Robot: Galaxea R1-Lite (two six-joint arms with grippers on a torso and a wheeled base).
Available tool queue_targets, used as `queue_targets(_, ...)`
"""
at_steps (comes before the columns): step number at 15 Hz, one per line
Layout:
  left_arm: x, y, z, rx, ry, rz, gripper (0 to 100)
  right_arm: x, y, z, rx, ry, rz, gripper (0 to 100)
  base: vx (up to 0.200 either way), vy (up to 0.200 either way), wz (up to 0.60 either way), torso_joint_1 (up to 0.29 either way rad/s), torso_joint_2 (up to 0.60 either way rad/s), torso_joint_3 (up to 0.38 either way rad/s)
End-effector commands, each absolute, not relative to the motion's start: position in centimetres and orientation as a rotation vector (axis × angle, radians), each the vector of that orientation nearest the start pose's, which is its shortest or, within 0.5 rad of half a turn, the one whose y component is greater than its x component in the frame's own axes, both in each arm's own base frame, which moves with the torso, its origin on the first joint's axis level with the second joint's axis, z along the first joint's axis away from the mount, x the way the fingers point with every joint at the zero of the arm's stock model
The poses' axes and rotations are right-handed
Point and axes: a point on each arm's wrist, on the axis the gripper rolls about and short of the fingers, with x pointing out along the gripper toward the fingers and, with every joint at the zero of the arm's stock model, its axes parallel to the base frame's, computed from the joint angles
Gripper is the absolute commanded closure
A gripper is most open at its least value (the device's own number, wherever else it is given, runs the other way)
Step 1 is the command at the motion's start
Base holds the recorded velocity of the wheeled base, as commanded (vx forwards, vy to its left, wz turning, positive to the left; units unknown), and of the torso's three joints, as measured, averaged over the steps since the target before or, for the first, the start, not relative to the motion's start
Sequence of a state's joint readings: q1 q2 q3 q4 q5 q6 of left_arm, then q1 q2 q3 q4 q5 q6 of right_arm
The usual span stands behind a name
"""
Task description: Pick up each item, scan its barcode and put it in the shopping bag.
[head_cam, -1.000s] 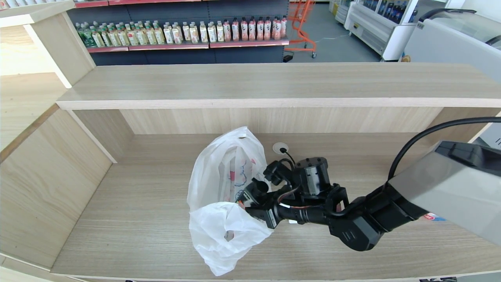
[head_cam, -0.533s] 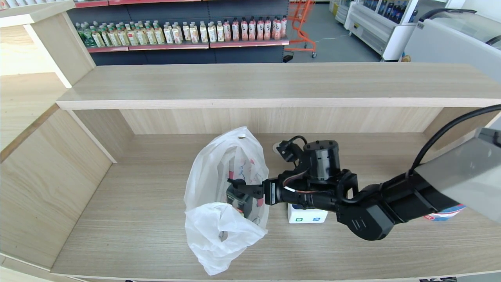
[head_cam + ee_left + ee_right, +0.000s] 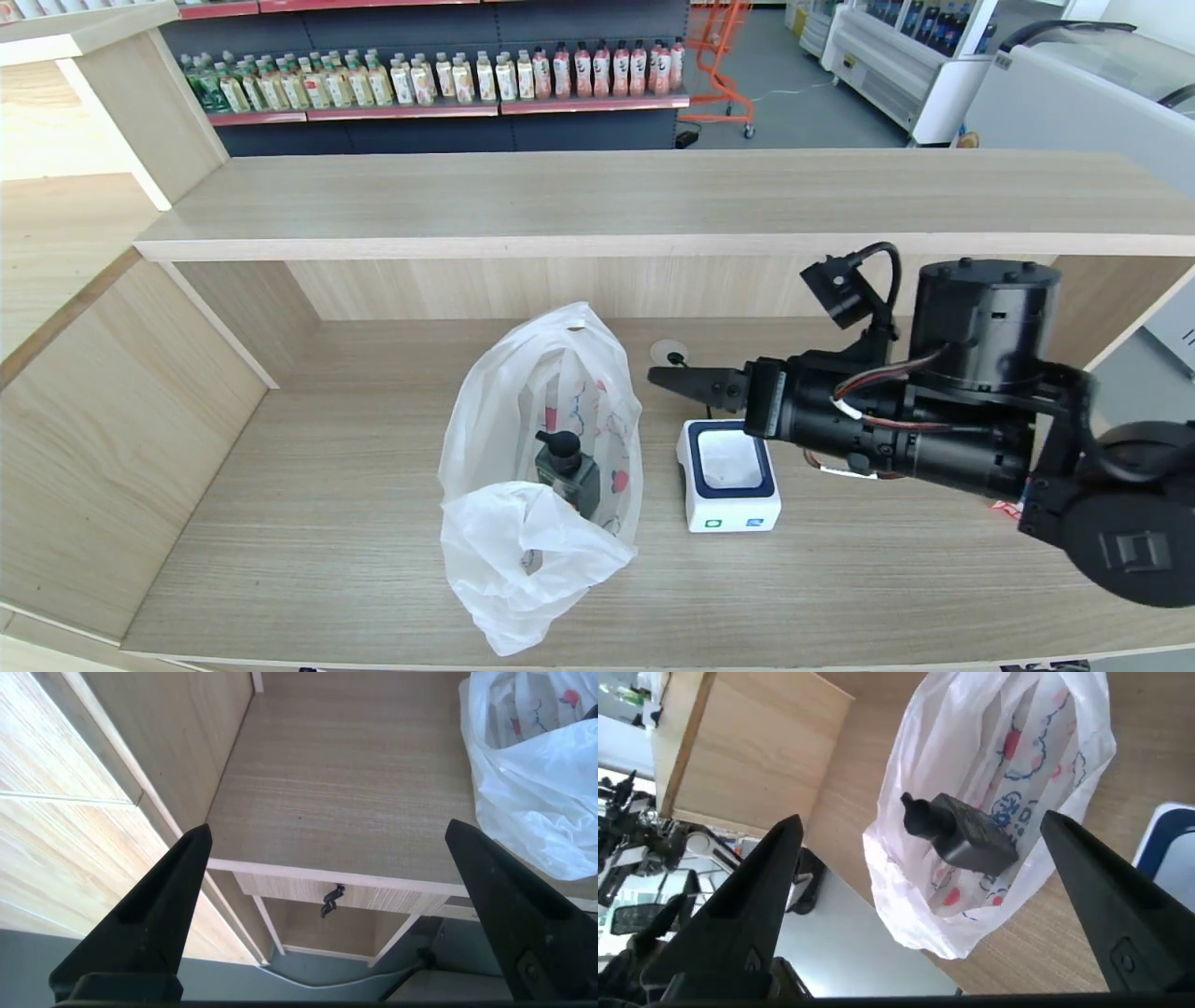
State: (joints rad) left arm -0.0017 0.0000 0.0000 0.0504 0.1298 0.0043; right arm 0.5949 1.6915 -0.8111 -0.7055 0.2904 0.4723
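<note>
A white plastic shopping bag (image 3: 523, 560) stands on the wooden counter (image 3: 327, 523) with its mouth open upward. Inside it a dark pump bottle (image 3: 567, 471) stands upright. Just beside the bag, on the robot's right, lies a white scanner (image 3: 728, 476) with a blue frame around its window. The right gripper (image 3: 686, 381) hangs above the far edge of the scanner, pointing toward the bag but apart from it. Behind it, a round cable hole (image 3: 669, 353) sits in the counter.

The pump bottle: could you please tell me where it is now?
In the head view, the pump bottle sits inside the white shopping bag, just left of the scanner on the counter.
</note>
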Motion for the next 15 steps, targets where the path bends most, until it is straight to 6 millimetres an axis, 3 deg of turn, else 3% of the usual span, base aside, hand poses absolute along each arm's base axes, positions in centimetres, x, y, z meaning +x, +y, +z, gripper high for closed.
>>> queue_targets(1,-2.3,0.3,7.0,0.008,0.051,0.129,0,22.2,13.9,21.2,0.369,0.291,0.783,0,0.000,0.000,0.00,0.000,0.00,0.000)
queue_targets(6,-2.3,0.3,7.0,0.004,0.054,0.127,0,21.8,11.4,19.4,0.329,0.322,0.700,0,0.000,0.000,0.00,0.000,0.00,0.000)
queue_targets(11,-2.3,0.3,7.0,0.007,0.052,0.129,0,21.4,10.5,18.7,0.296,0.330,0.672,0,-0.200,0.000,0.00,0.008,0.00,0.003)
queue_targets(15,-2.3,0.3,7.0,0.007,0.052,0.129,0,22.3,8.7,18.5,0.260,0.301,0.519,0,0.000,-0.050,0.00,-0.001,0.00,0.002)
